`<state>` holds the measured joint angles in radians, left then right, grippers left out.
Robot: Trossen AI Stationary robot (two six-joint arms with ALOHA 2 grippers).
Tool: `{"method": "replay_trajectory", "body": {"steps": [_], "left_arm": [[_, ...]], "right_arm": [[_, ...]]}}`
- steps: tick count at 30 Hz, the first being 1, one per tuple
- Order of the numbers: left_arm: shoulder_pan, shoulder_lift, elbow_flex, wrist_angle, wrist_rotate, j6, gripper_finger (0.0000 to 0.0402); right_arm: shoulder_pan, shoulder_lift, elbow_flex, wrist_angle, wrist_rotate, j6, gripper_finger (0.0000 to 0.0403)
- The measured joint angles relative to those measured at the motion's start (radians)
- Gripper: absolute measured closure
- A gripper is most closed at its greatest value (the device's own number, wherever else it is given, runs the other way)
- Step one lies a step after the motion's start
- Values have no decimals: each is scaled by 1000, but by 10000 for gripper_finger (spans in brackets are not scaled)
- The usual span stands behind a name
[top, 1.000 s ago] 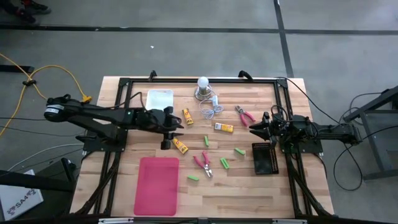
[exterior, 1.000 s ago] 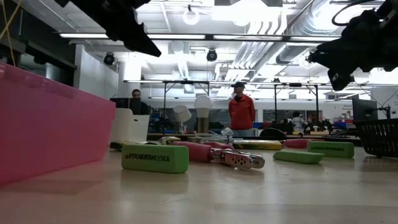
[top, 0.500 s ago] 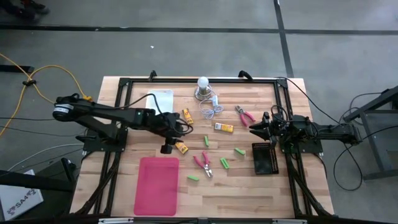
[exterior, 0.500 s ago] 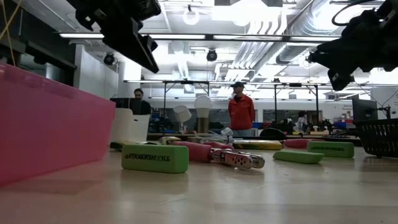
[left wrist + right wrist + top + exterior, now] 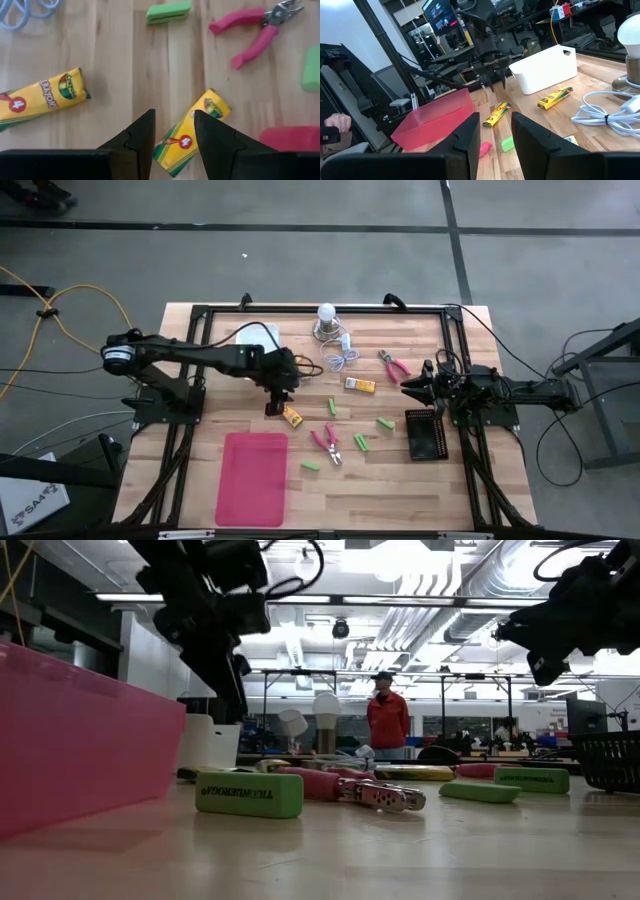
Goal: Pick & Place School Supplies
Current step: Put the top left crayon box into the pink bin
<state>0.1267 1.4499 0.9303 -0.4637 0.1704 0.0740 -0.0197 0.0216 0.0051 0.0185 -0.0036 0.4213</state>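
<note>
My left gripper point(image 5: 173, 131) hovers jaws apart over a Crayola crayon pack point(image 5: 190, 132); right gripper point(image 5: 495, 131) jaws apart, parked at 3 o'clock.

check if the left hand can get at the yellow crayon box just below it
Probably yes. The left hand hangs right over the yellow crayon box with its fingers parted either side, and the bare wooden table around the box leaves the way down free.

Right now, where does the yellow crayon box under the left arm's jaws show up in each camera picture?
High view: the yellow crayon box lies near the middle, below the left gripper.
Low view: cannot be made out.
Left wrist view: bottom centre, between that gripper's dark fingers.
Right wrist view: centre, beside the pink plastic tray.
Shared landmark: the pink tray.
</note>
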Motion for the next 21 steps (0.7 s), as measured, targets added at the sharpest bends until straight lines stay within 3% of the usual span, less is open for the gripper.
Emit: {"method": "replay_trajectory", "body": {"steps": [4,11,16,21], "left_arm": [[14,8,20,4,-29,-28,271],[-1,20,100,-67,-287,-47,271],[-31,63,172,-123,-300,35,271],[-13,157,267,-219,-297,-16,271]], "right_arm": [[0,0,0,0,0,0,302],[0,0,0,0,0,0,302],[0,0,0,0,0,0,302],[0,9,0,2,-1,0,302]]}}
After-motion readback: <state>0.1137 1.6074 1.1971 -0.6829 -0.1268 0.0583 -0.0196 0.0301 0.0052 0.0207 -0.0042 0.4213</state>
